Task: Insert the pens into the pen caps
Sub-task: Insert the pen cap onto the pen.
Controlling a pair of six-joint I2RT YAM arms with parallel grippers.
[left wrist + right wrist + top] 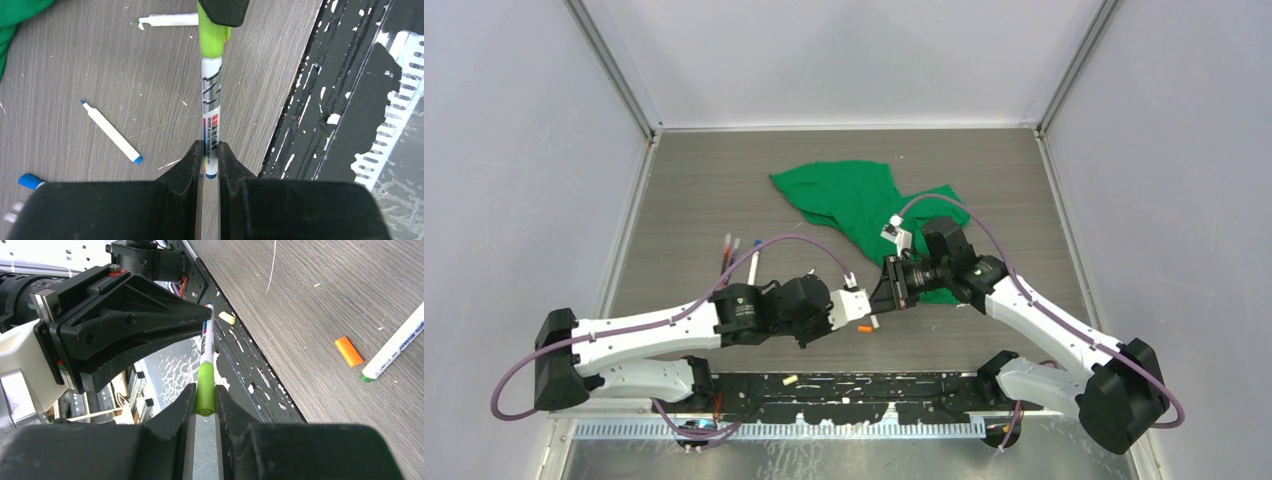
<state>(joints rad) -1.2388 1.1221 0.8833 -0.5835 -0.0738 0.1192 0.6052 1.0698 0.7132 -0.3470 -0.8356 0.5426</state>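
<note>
The left gripper's (210, 150) black fingers are pinching narrowly on the blue-ended tail of a white pen (211, 107), which is running straight up from them toward 12 o'clock in the left wrist view. A lime-green cap (212, 40) is sitting over the pen's far end. The right gripper (204, 390) is squeezing that cap between its own nearly closed fingers. The two grippers are facing each other tip to tip, over the table's (704, 190) near part.

The held pen's barrel is looking smooth and round, printed with grey bands and small lettering; the cap is glossy plastic. The table is showing grey wood grain flecked with white. At 3 o'clock of the pen, a black strip (345, 100) with chipped paint is running along the table's edge.

A blue-tipped pen (111, 132) is lying slanted at 9 o'clock, a blue cap (30, 181) at 8 o'clock and a green-tipped pen (167, 20) at 11 o'clock. In the right wrist view an orange cap (348, 351) is lying at 3 o'clock and a yellow cap (227, 317) is resting on the strip at 12 o'clock. A crumpled green cloth (854, 205) is lying at 12 o'clock of the grippers, with bare table stretching toward 10 o'clock.
</note>
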